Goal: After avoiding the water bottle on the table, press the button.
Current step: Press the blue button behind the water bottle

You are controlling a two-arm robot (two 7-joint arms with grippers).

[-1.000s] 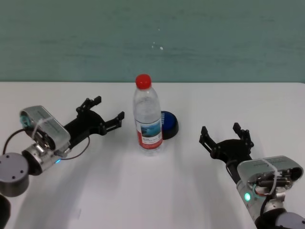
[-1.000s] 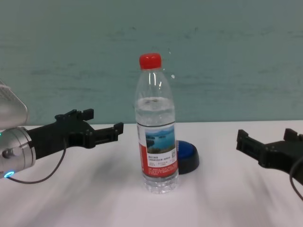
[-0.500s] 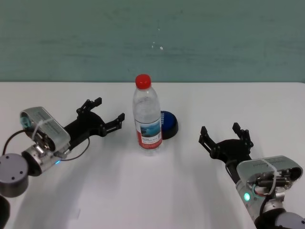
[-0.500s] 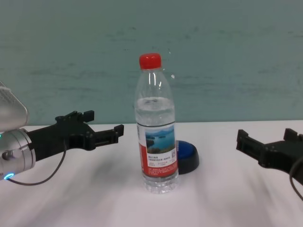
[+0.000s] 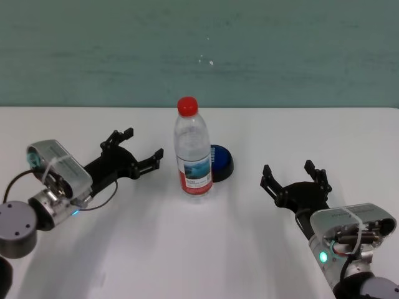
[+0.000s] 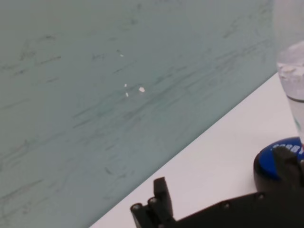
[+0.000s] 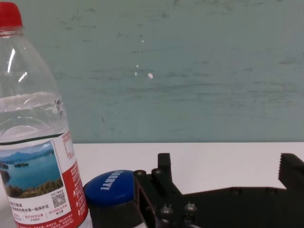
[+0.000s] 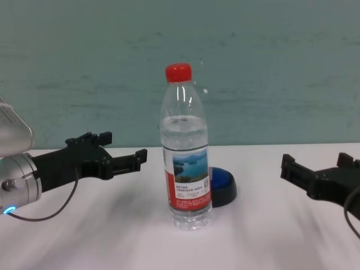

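Blue button (image 5: 219,161) right of left end effector (image 5: 143,147)

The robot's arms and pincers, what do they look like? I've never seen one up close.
Each arm ends in a matte black, two-pronged pincer: the left pincer and the right pincer. Small screws show on the black bodies, and the right one's fingertip looks ridged. Behind each sits a silver-grey wrist housing wrapped by a white strap, with a small glowing light. A thin black cable loops beside the left wrist.
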